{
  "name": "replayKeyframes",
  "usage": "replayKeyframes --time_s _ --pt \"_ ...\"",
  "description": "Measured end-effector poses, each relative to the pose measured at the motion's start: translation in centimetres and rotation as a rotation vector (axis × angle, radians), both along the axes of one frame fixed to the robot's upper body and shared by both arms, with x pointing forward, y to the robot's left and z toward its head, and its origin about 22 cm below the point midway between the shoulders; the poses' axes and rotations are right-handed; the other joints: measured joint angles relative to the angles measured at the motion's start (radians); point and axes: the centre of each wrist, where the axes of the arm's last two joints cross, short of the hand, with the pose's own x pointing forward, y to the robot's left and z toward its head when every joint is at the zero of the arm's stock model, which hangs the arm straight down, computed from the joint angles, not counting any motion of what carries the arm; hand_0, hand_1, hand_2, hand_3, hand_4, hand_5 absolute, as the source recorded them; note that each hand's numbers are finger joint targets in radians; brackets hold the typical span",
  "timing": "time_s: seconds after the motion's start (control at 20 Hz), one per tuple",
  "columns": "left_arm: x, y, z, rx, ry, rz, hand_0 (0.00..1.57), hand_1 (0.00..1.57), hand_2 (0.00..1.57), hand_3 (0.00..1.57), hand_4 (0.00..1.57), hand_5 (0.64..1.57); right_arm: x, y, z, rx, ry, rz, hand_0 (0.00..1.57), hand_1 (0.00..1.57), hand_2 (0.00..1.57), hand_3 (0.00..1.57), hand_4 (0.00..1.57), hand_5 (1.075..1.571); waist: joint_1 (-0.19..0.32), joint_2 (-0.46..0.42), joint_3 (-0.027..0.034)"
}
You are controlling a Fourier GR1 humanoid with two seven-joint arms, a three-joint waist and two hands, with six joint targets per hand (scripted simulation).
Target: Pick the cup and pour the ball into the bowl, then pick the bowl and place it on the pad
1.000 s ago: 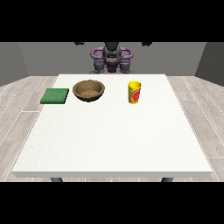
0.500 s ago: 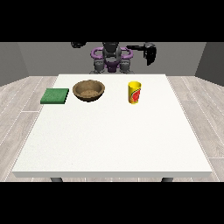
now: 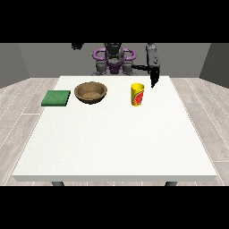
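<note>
Hand at view's right (image 3: 154, 77) now lowered, near cup (image 3: 137, 94), apart; finger state unclear. Other hand (image 3: 77, 45) raised. Grasp comes next.

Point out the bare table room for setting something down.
The whole near stretch of the table, camera-side of the green pad, bowl and cup, is bare. Smaller gaps: bowl to cup, and cup to right edge, where the robot hand hangs.
</note>
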Motion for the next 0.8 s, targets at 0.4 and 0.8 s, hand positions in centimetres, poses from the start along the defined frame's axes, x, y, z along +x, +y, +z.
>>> replayKeyframes --time_s 0.4,0.8 --pt "0.9 -0.4 -4.3 -0.016 0.045 0.012 0.0 0.0 0.0 0.0 0.0 1.425 -0.5 -2.4 -0.4 0.008 0.02 -0.001 0.0 0.0 0.0 0.0 0.0 1.567 -0.012 -0.015 0.0001" --pt "1.3 0.6 -6.6 -0.029 0.028 0.054 0.0 0.0 0.0 0.0 0.0 1.435 -1.5 -5.6 0.5 0.009 -0.015 0.014 0.0 0.0 0.0 0.0 0.0 1.567 -0.06 0.021 0.0002"
